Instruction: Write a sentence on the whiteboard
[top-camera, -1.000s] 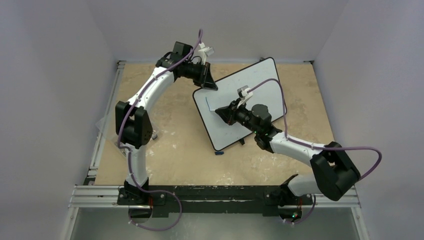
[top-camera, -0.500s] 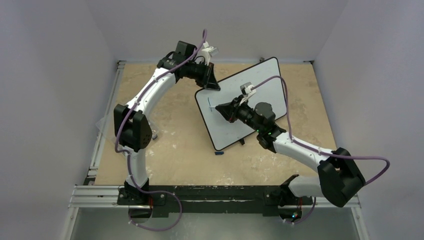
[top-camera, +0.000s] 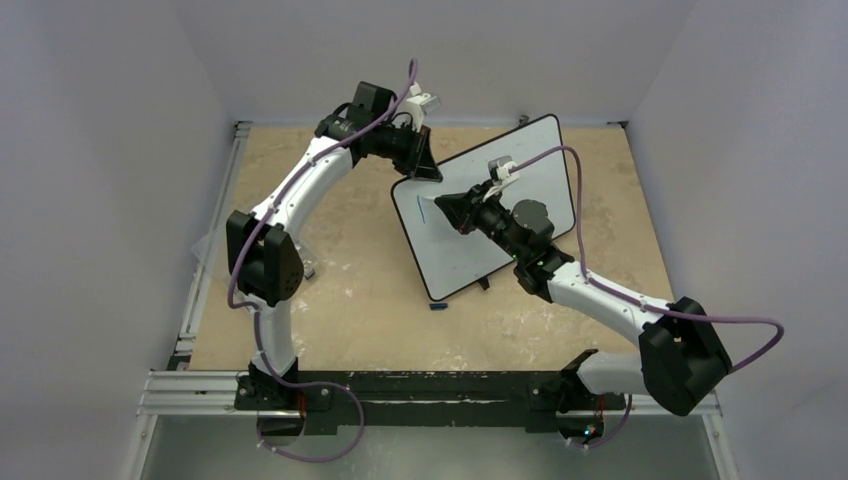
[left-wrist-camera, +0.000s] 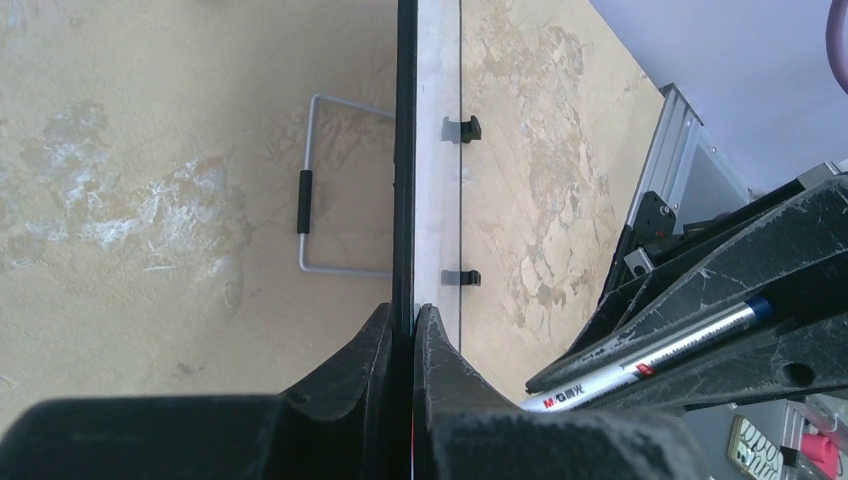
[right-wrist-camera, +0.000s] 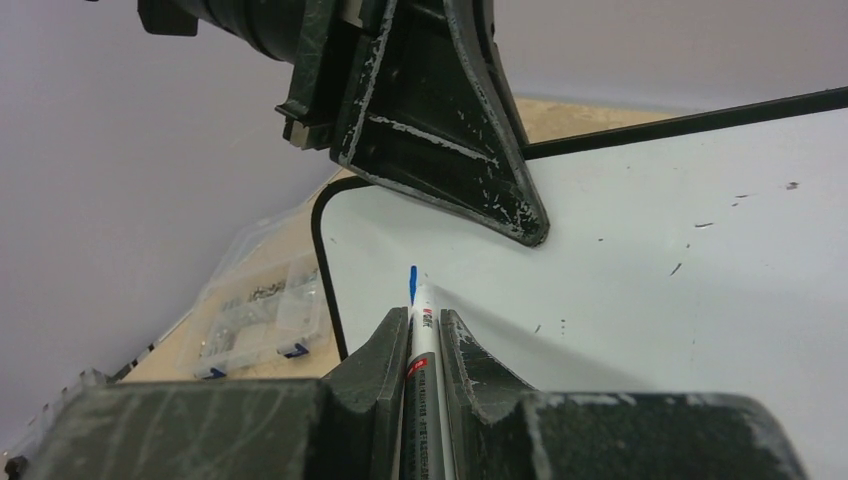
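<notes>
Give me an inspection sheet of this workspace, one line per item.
Surface: tan table, scuffed white in patches.
Job's things: whiteboard propped tilted; sentence is only a short blue stroke.
Clutter: small blue item by the board's near corner; clear parts box at the left edge.
Grippers: left gripper shut on the whiteboard's edge; right gripper shut on the marker, tip at the board.
Cables: purple cables loop loosely along both arms.
Surroundings: plain pale walls; metal rail by the bases.

Tilted, black-rimmed white whiteboard (top-camera: 445, 255)
</notes>
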